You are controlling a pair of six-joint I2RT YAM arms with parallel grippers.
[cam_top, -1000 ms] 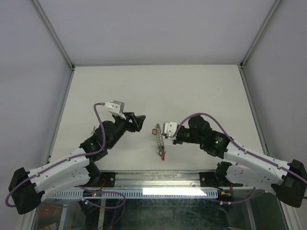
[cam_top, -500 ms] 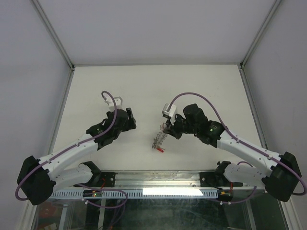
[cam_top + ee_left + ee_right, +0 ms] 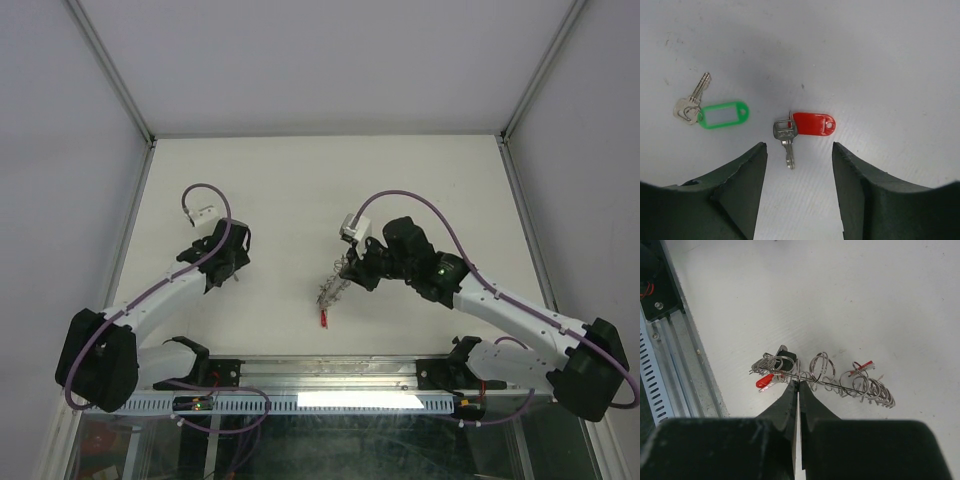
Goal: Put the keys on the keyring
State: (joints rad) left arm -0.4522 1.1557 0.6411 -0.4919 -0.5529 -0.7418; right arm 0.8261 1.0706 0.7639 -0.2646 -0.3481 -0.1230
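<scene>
White tabletop (image 3: 320,180): my left gripper (image 3: 799,148), fingers spread, frames the silvery key with a red plastic tag (image 3: 805,126), touching neither side; the green-tagged silvery key (image 3: 715,113) lies nearby, apart. The right gripper (image 3: 798,384) is clamped on the grey wire keyring of silvery loops (image 3: 840,386), close to the near-edge metal rail (image 3: 670,355).
</scene>
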